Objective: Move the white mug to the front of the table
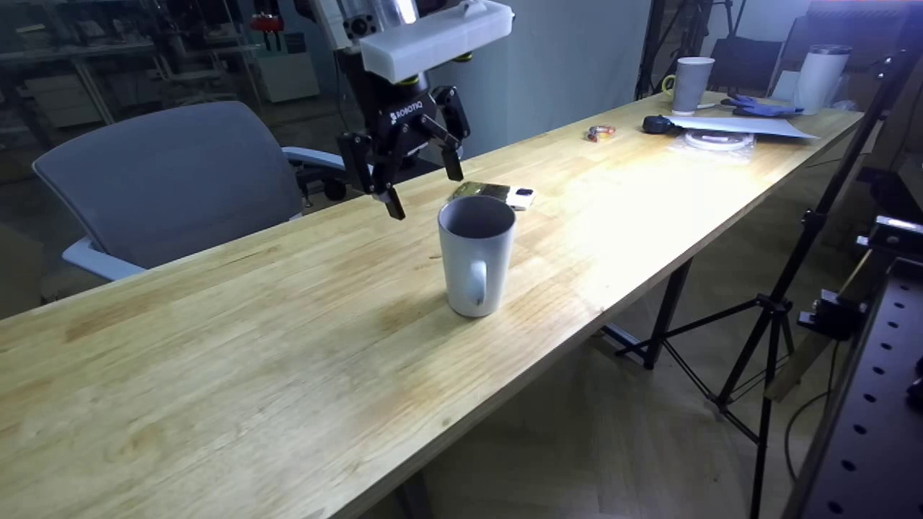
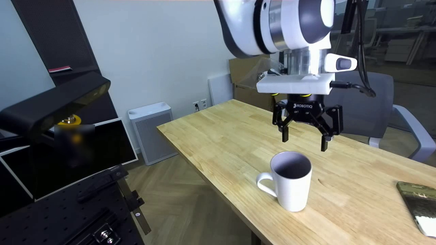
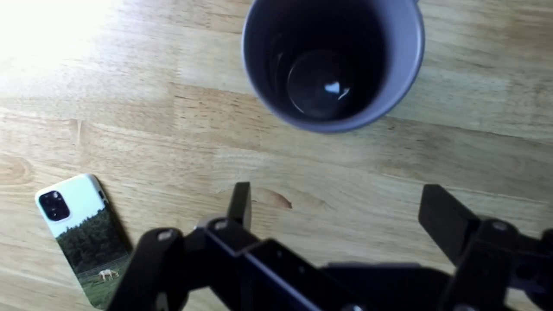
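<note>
In an exterior view, the gripper is hanging in the upper middle, fingers standing apart. In an exterior view, the arm is pointing downward; the mug is standing on the table, lower right. In the wrist view, it is showing at the top.

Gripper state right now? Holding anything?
Gripper: open, holding nothing; the white mug stands on the table, not between its jaws.
</note>
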You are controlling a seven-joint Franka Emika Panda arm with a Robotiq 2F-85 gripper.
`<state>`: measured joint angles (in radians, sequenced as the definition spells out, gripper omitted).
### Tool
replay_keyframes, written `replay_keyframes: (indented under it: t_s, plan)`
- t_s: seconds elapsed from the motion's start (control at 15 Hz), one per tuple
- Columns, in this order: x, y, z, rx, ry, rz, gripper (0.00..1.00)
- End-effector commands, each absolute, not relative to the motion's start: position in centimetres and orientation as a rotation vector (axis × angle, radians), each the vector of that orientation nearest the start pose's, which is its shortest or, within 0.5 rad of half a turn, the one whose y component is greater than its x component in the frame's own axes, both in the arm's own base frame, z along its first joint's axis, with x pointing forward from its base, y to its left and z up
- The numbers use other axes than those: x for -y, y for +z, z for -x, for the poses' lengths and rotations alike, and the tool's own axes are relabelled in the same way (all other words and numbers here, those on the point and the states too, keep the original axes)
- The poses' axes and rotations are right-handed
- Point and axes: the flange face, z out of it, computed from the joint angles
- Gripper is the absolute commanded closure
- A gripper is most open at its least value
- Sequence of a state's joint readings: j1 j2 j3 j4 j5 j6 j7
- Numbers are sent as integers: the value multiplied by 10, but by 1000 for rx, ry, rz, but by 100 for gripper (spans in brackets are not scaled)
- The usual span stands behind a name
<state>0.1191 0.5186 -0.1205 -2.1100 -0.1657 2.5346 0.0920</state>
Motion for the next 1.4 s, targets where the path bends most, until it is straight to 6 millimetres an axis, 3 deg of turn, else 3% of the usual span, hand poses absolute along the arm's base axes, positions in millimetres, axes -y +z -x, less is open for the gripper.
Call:
replay_keyframes:
  t_s: [0.0, 0.47, 0.73, 0.8, 1.33]
  plan:
    - [-3, 182, -587, 56, 113, 3333, 0]
    - [6, 227, -625, 28, -30, 3345, 0]
    - [23, 251, -644, 38, -72, 3353, 0]
    - [15, 236, -637, 49, -79, 3334, 0]
    - [23, 244, -642, 37, -76, 3339, 0]
